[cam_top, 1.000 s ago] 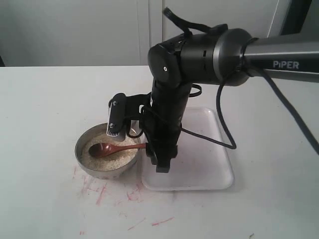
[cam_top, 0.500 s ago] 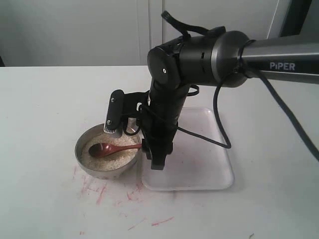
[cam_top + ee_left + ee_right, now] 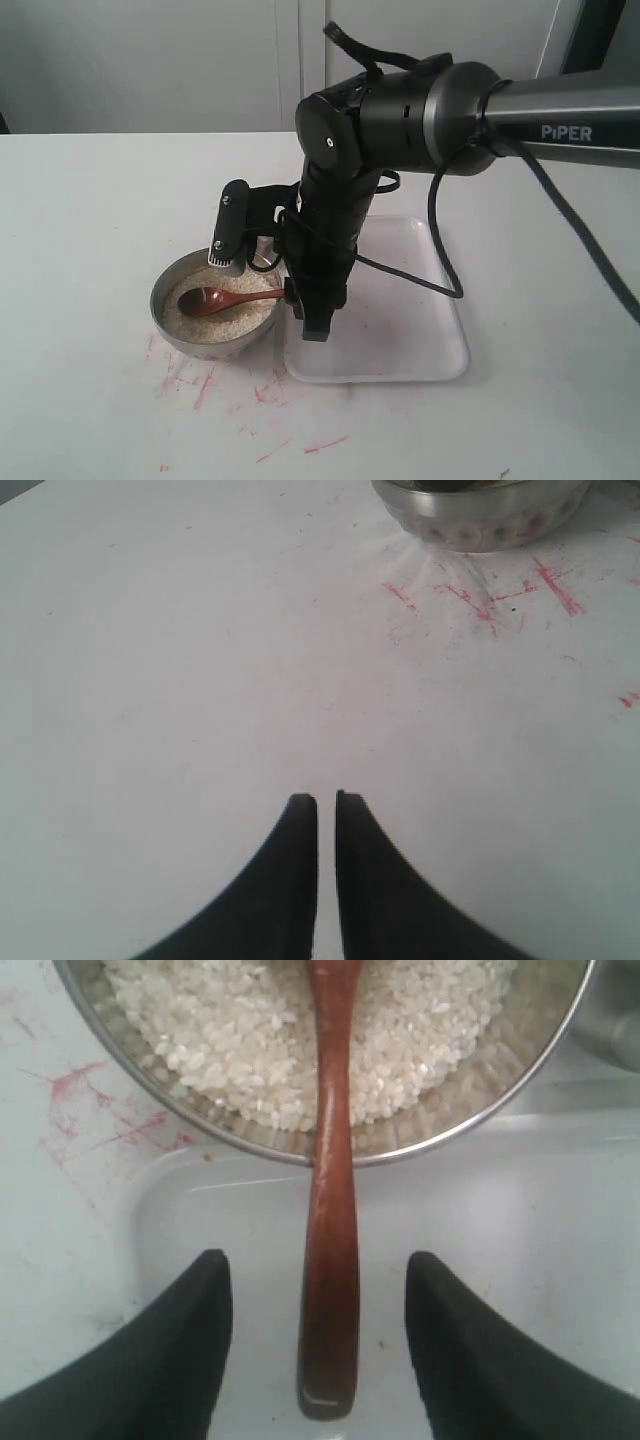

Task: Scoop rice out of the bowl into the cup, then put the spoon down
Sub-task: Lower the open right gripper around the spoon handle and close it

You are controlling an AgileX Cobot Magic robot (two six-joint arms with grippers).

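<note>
On the white table [image 3: 90,200], the exterior view shows the bowl [image 3: 170,325] just beside a clear plastic tray [image 3: 420,340]. Rice [image 3: 238,318] fills the bowl. The spoon [image 3: 228,297] lies with its scoop on the grains and its handle pointing toward the tray. The black right arm [image 3: 400,110] bends down over the tray's corner nearest the bowl, and the right tool [image 3: 314,325] points downward at the end of the handle. From this side I cannot tell how its fingers stand. Red scribbles [image 3: 200,385] mark the table in front of the bowl.

From the left wrist, the left tool [image 3: 326,798] is pressed together with only a thin slit between its fingers. It pinches nothing and hangs over bare table. The bowl [image 3: 480,515] is well apart from it, with the red scribbles [image 3: 470,590] in between.

From the right wrist, the right tool [image 3: 317,1256] is spread wide, one finger on each side of the spoon [image 3: 330,1210], with a clear gap on both sides. The handle crosses the bowl's rim [image 3: 200,1130], and its end lies over the tray [image 3: 520,1200]. The other end runs into the rice [image 3: 230,1030]. A sliver of the cup [image 3: 615,1010] shows just beside the bowl.
</note>
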